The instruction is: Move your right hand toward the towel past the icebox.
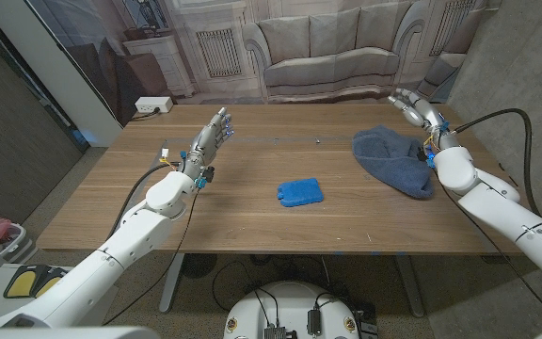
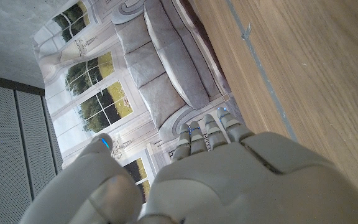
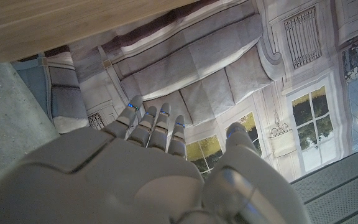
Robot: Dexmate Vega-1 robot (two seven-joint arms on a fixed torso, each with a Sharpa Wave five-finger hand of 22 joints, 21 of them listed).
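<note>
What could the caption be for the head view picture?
Right hand open beyond the blue towel, blue icebox mid-table, left hand open.

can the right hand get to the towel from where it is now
Probably yes. The right hand is open beside the blue towel, at its far right edge, with nothing between them. The blue icebox lies mid-table, out of the way.

Matt wooden table (image 1: 252, 226), fluffy cloth towel (image 1: 393, 158), seemingly plastic icebox (image 1: 299, 192).

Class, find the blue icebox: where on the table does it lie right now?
In the head view the icebox lies flat near the table's middle, apart from the towel on its right, with the left hand away on its left.
</note>
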